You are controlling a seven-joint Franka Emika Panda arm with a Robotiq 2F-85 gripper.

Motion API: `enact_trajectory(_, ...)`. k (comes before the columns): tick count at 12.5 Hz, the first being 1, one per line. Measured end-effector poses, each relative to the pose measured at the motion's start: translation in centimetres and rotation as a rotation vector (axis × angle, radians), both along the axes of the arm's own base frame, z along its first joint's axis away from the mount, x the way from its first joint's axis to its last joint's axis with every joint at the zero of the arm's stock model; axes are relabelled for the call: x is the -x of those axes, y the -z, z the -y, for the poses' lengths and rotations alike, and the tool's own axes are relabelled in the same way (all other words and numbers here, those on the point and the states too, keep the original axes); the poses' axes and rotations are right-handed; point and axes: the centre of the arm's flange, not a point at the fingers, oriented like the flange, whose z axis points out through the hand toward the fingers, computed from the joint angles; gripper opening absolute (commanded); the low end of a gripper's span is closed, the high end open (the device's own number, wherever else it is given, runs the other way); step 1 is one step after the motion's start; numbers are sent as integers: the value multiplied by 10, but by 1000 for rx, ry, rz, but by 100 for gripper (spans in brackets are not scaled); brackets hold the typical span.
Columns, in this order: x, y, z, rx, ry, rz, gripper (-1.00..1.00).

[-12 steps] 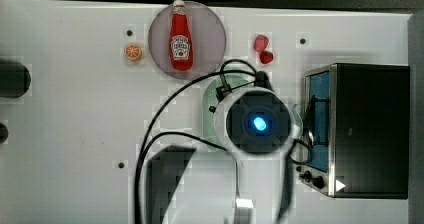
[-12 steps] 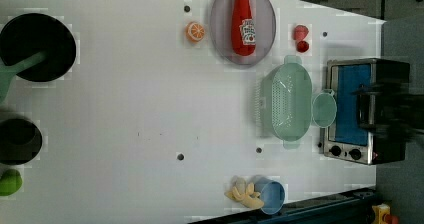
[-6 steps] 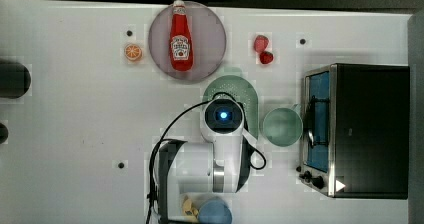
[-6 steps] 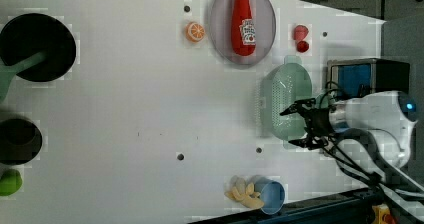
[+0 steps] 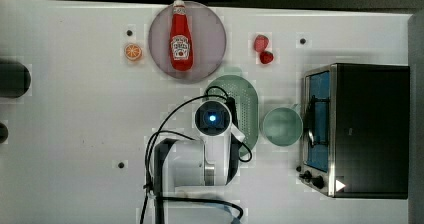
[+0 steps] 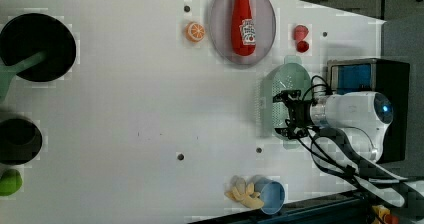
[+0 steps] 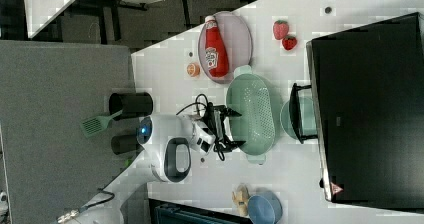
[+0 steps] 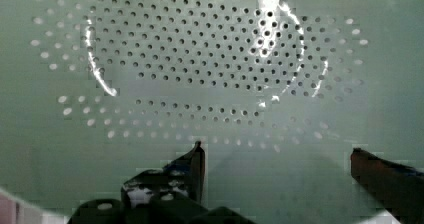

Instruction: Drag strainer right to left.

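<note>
Strainer (image 7: pixel 251 115) sits on the table (image 5: pixel 75 134) between plate (image 5: pixel 210 39) and cup (image 5: pixel 282 126), nothing in its bowl. Pincer (image 7: pixel 231 128) hangs spread wide at its rim. Ketchup (image 5: pixel 180 43) lies on the plate.

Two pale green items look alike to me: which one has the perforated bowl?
The larger oval strainer, under the gripper; the round cup beside it is plain.

End effector (image 7: pixel 231 129) pointing down, fingers spread.
</note>
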Motion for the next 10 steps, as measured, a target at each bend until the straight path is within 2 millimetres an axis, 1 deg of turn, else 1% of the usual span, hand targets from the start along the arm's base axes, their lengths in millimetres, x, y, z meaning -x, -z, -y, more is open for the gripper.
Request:
enact_trajectory(2, 2, 16, 0, 3, 4, -4, 100)
enact_trajectory(5, 9, 32, -5, 21, 36, -42, 100)
enact_trajectory(7, 8, 31, -12, 33, 49, -40, 100)
enact_trajectory(8, 5, 28, -17, 34, 48, -34, 100)
enact_trajectory(10, 0, 19, -37, 23, 37, -9, 100)
